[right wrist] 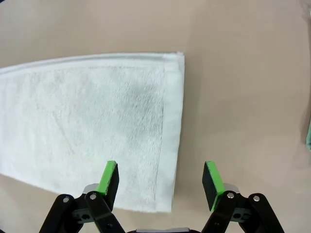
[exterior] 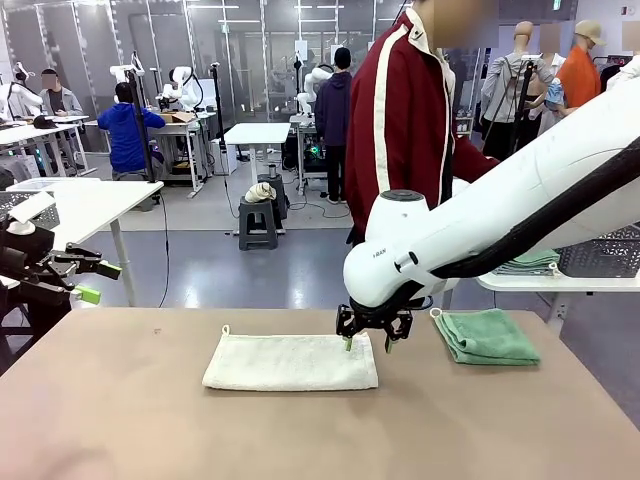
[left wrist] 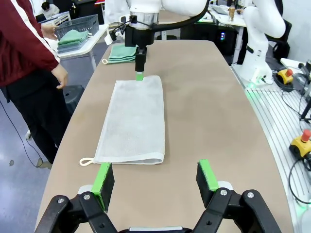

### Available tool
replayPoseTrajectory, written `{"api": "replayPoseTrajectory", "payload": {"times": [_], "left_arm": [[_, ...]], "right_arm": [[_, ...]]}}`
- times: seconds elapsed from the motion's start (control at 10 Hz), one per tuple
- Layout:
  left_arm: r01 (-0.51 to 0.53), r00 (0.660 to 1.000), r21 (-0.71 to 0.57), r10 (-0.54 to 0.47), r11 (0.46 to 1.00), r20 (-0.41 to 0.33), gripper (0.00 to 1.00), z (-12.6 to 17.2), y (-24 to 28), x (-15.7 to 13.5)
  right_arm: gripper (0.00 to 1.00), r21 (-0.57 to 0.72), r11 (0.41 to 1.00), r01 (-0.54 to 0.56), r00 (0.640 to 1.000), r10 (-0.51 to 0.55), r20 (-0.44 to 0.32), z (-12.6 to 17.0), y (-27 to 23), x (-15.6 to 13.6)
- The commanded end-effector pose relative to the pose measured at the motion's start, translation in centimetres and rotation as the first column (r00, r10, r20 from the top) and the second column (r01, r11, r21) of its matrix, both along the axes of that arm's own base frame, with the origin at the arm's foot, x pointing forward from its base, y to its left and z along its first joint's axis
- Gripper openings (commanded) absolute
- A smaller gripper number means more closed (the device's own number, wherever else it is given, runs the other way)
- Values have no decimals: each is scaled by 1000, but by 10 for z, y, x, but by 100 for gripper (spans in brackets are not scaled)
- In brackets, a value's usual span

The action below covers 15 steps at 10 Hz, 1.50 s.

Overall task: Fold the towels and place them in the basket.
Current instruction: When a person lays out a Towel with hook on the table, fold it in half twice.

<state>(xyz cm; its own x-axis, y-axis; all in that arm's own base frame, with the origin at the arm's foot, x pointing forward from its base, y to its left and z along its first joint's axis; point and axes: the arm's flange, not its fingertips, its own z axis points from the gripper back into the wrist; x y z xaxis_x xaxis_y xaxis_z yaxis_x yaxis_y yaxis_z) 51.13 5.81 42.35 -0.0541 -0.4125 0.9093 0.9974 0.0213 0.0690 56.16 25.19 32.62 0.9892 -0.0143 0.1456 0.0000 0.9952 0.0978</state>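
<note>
A cream-white towel lies flat in a long strip at the table's middle, its corner loop at the far left. Above its right end my right gripper hangs open, pointing down; in the right wrist view its fingertips straddle the towel's short edge with nothing between them. A folded mint green towel rests on the table to the right. My left gripper stays open off the table's left edge, aimed along the white towel. The dark grey basket stands on a side table at the right.
A person in a dark red jacket stands at the far side, one hand near the table edge. Beside the basket is folded green cloth. Bare tabletop spreads around the towels.
</note>
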Motion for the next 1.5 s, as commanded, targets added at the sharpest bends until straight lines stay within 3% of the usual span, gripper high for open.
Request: {"api": "replayPoseTrajectory", "payload": {"times": [0.0, 1.2, 1.4], "left_arm": [[-2, 1000, 1, 2, 1000, 5, 86, 1, -1, -4], [-2, 1000, 1, 2, 1000, 5, 86, 1, -1, -4], [-2, 1000, 1, 2, 1000, 5, 86, 1, -1, -4]], "right_arm": [[87, -28, 998, 61, 998, -60, 33, -3, 9, 12], [87, -25, 991, 134, 991, -133, 18, -34, 13, 13], [67, -28, 991, 133, 991, -133, 17, -36, 13, 13]]}}
